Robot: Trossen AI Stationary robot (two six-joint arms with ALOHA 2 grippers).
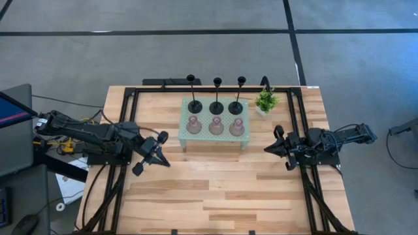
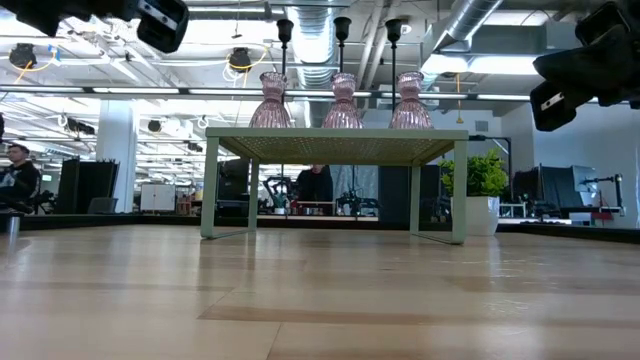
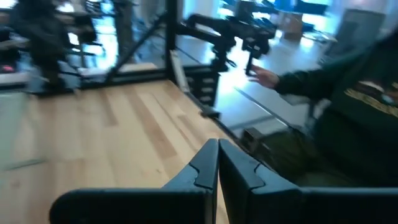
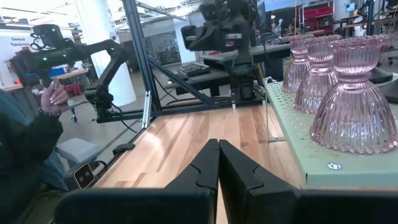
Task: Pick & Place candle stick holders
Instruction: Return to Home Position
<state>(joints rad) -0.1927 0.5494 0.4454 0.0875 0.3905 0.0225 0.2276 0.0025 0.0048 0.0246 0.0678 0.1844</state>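
While both arms hang off to the sides of the table (image 1: 215,196), you can read each one from its own wrist camera. Your left gripper (image 3: 217,149) has its two fingers pressed together with nothing between them. Your right gripper (image 4: 218,149) is the same, with its fingers touching and empty.

From above, the left gripper sits over bare wood off the front left corner of the pale green tray (image 1: 205,117). The right gripper is off the tray's right side, in front of the small potted plant (image 1: 265,101). Neither gripper touches the tray.

All six holders stand upright on that tray. The three black candle stick holders (image 1: 216,108) form the back row, disc bases down and thin stems up. The three pink glass candle stick holders (image 1: 216,126) form the front row, each just in front of a black one. In the low view the tray is raised on legs, with the pink glass along its top and the black stems rising behind.

The plant stands on the table just beside the tray's back right corner. Beyond the table edge, the left wrist view shows a person's hand (image 3: 264,76) and a dark sleeve.
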